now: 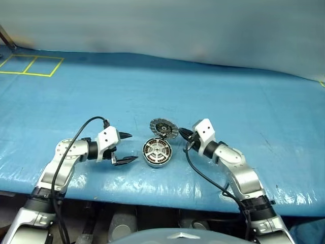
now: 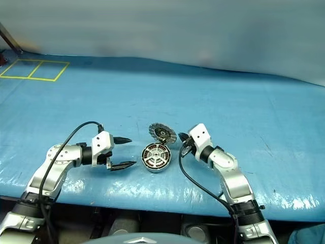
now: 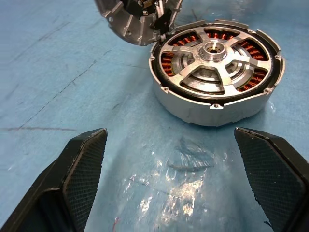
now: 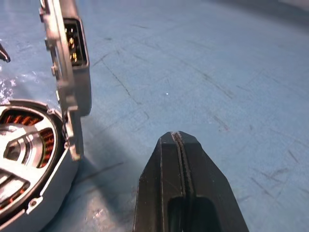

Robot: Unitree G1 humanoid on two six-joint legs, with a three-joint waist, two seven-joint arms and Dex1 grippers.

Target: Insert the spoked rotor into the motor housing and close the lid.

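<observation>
- The left gripper is wide open, with nothing between its two black fingers.
- It sits low over the blue table cover, just to the left of the motor housing, and points at it (there is a gap between them).
- The right gripper is squeezed shut, and its two black fingers press flat together with nothing held in them.
- Its tip is right beside the edge of the lid, on the lid's right side. I cannot tell if it touches the lid.
- The motor housing is a round silver cup that lies flat on the blue cover, between the two grippers.
- In the housing there is a ring of orange copper wire, and a spoked rotor sits in the middle of it (here the spokes look silver, with a small hub in the centre).
- The lid stands up open at the far rim of the housing, joined to it there, and its dark ribbed inner face looks toward the robot.
- In the right wrist view the lid is seen from its edge, almost upright, with a small dark plug part with gold pins on it.
- Far off on the left of the cover there are yellow tape squares.
</observation>
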